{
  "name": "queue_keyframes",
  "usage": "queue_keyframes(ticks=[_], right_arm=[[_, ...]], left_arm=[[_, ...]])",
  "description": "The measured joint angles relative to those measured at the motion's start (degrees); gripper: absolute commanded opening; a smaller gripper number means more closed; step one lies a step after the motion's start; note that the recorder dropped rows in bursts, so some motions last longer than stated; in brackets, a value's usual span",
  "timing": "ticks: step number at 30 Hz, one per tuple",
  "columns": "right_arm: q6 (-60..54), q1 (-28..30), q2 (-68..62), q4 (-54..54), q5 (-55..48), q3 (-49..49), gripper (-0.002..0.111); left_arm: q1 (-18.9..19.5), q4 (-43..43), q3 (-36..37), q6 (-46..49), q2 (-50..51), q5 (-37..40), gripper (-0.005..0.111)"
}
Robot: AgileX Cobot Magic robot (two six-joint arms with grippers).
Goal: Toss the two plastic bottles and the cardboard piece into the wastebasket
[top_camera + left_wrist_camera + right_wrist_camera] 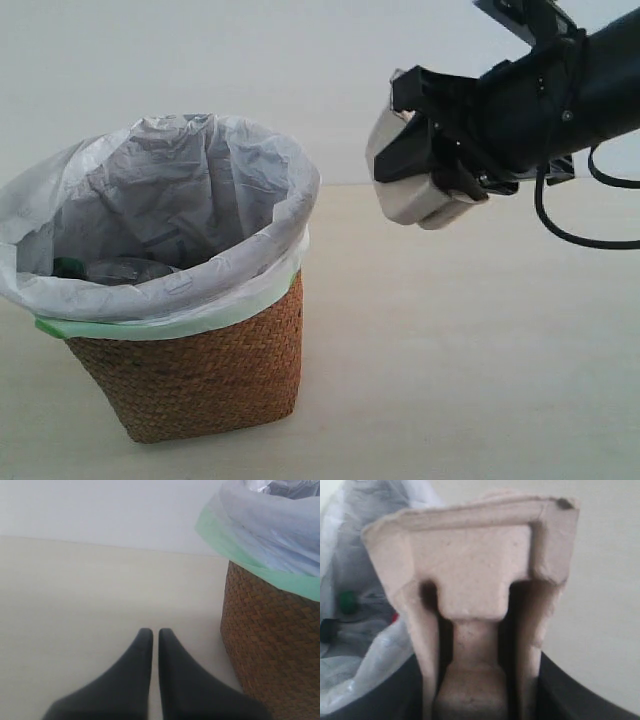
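The brown wicker wastebasket (200,375), lined with a white bag with a green edge, stands at the left. Inside it lies a clear bottle (125,270) with a green cap (68,267). The right wrist view looks into the bag and shows a green cap (347,601), a black cap (327,630) and a bit of red label (395,617). My right gripper (440,160) hangs in the air right of the basket, above its rim, shut on the tan moulded-pulp cardboard piece (410,180) (480,570). My left gripper (155,635) is shut and empty, well above the table beside the wastebasket's wicker wall (270,635).
The basket stands on a pale beige table (470,350) with a white wall behind. The right arm's black cable (560,230) loops below its wrist. The left arm does not show in the exterior view.
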State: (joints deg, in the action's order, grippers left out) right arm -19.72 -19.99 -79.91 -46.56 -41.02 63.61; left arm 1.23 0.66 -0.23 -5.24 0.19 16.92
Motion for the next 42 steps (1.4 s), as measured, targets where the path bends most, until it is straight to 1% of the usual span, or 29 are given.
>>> queue_keyframes(ticks=[2, 4, 6, 9, 10, 11, 14, 17, 20, 22, 23, 24, 25, 26, 27, 28, 29, 30, 31, 32, 33, 35, 37, 39, 42], right_arm=[[-2.04, 0.00, 0.09, -1.54, 0.00, 0.00, 0.016], [0.74, 0.00, 0.09, 2.71, 0.76, 0.00, 0.016], [7.64, 0.00, 0.09, 12.22, 1.16, 0.00, 0.016], [25.35, 0.00, 0.09, 36.45, -0.48, 0.00, 0.016], [30.31, 0.00, 0.09, 43.45, -1.97, -0.09, 0.016], [37.13, 0.00, 0.09, 53.45, -4.97, -0.09, 0.016], [48.26, 0.00, 0.09, 72.11, -13.37, -0.30, 0.016], [52.96, 0.00, 0.09, 81.62, -19.16, -0.30, 0.016], [54.29, 0.00, 0.09, 83.24, -19.53, -0.30, 0.016], [52.84, 0.00, 0.09, 79.82, -16.69, -0.30, 0.016], [50.76, 0.00, 0.09, 75.93, -13.70, -0.30, 0.019], [48.31, 0.00, 0.09, 71.49, -9.86, -0.18, 0.025], [43.72, 0.00, 0.09, 63.43, -6.02, 0.40, 0.033], [36.81, 0.00, -0.03, 52.52, -3.11, 1.62, 0.043], [27.96, 0.00, -0.22, 39.02, -1.52, 3.39, 0.054], [20.23, 0.00, -0.35, 27.35, -1.21, 5.00, 0.069], [10.62, 0.00, -0.35, 12.27, -1.50, 6.98, 0.078], [2.15, -0.21, -0.35, -2.04, -2.26, 8.73, 0.080], [-4.59, -0.96, -0.35, -13.86, -2.73, 10.10, 0.079], [-9.27, -1.80, -0.35, -22.81, -2.85, 11.87, 0.079], [-12.10, -2.57, -0.35, -28.71, -2.95, 13.68, 0.079], [-14.45, -3.28, -0.35, -33.52, -2.97, 16.98, 0.078], [-14.32, -3.43, -0.35, -33.95, -2.81, 18.57, 0.078], [-11.94, -3.43, -0.35, -30.19, -1.51, 18.98, 0.078], [-3.56, -2.71, -0.53, -17.88, -0.32, 19.07, 0.078]], left_arm=[[0.00, 0.00, 0.00, 0.00, 0.00, 0.00, 0.004], [0.00, 0.00, 0.00, 0.00, 0.00, 0.00, 0.004], [0.00, 0.00, 0.00, 0.00, 0.00, 0.00, 0.004], [0.00, 0.00, 0.00, 0.00, 0.00, 0.00, 0.004], [0.00, 0.00, 0.00, 0.00, 0.00, 0.00, 0.004], [0.00, 0.00, 0.00, 0.00, 0.00, 0.00, 0.004], [0.00, 0.00, 0.00, 0.00, 0.00, 0.00, 0.004], [0.00, 0.00, 0.00, 0.00, 0.00, 0.00, 0.004], [0.00, 0.00, 0.00, 0.00, 0.00, 0.00, 0.004], [0.00, 0.00, 0.00, 0.00, 0.00, 0.00, 0.004], [0.00, 0.00, 0.00, 0.00, 0.00, 0.00, 0.004], [0.00, 0.00, 0.00, 0.00, 0.00, 0.00, 0.004], [0.00, 0.00, 0.00, 0.00, 0.00, 0.00, 0.004], [0.00, 0.00, 0.00, 0.00, 0.00, 0.00, 0.004], [0.00, 0.00, 0.00, 0.00, 0.00, 0.00, 0.004], [0.00, 0.00, 0.00, 0.00, 0.00, 0.00, 0.004], [0.00, 0.00, 0.00, 0.00, 0.00, 0.00, 0.004], [0.00, 0.00, 0.00, 0.00, 0.00, 0.00, 0.004], [0.00, 0.00, 0.00, 0.00, 0.00, 0.00, 0.004], [0.00, 0.00, 0.00, 0.00, 0.00, 0.00, 0.004], [0.00, 0.00, 0.00, 0.00, 0.00, 0.00, 0.004], [0.00, 0.00, 0.00, 0.00, 0.00, 0.00, 0.004], [0.00, 0.00, 0.00, 0.00, 0.00, 0.00, 0.004], [0.00, 0.00, 0.00, 0.00, 0.00, 0.00, 0.004], [0.00, 0.00, 0.00, 0.00, 0.00, 0.00, 0.004]])
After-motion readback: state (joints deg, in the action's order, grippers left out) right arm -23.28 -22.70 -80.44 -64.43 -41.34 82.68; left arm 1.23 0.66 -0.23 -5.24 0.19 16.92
